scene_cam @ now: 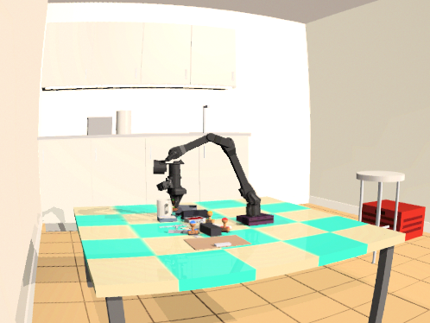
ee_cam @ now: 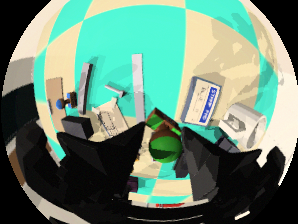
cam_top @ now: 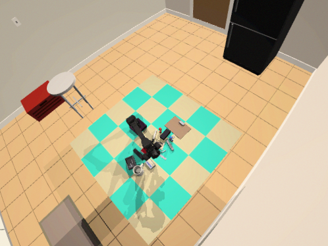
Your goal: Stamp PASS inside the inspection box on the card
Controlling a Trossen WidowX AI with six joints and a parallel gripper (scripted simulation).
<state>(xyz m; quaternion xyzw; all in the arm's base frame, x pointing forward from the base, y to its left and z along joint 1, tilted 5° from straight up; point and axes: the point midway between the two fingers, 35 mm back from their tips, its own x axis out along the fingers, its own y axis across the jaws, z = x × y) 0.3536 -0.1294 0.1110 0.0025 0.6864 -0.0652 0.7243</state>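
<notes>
My gripper point(scene_cam: 175, 206) point(ee_cam: 164, 127) is shut on a stamp with a green ball knob point(ee_cam: 165, 148) and holds it near the middle of the bench. The stamp's brown base shows between the fingertips in the wrist view; its printing face and any lettering are hidden. The white-and-blue stamp pad point(cam_top: 150, 164) point(ee_cam: 201, 101) lies to the right of the held stamp in the wrist view, beside the mug. A pale card with printed lines point(ee_cam: 113, 119) lies to the left of the fingers, partly hidden by the left finger. Its inspection box is too small to make out.
A white mug point(cam_top: 137, 170) point(scene_cam: 164, 209) point(ee_cam: 248, 125) stands by the pad. A black block point(cam_top: 165, 134) point(scene_cam: 211, 229) point(ee_cam: 76, 127), a blue-knobbed stamp point(scene_cam: 192, 227) point(ee_cam: 65, 101), a red-knobbed stamp point(scene_cam: 224, 224) and a long pale strip point(ee_cam: 138, 82) lie around the card. A brown board point(cam_top: 176, 130) lies farther off.
</notes>
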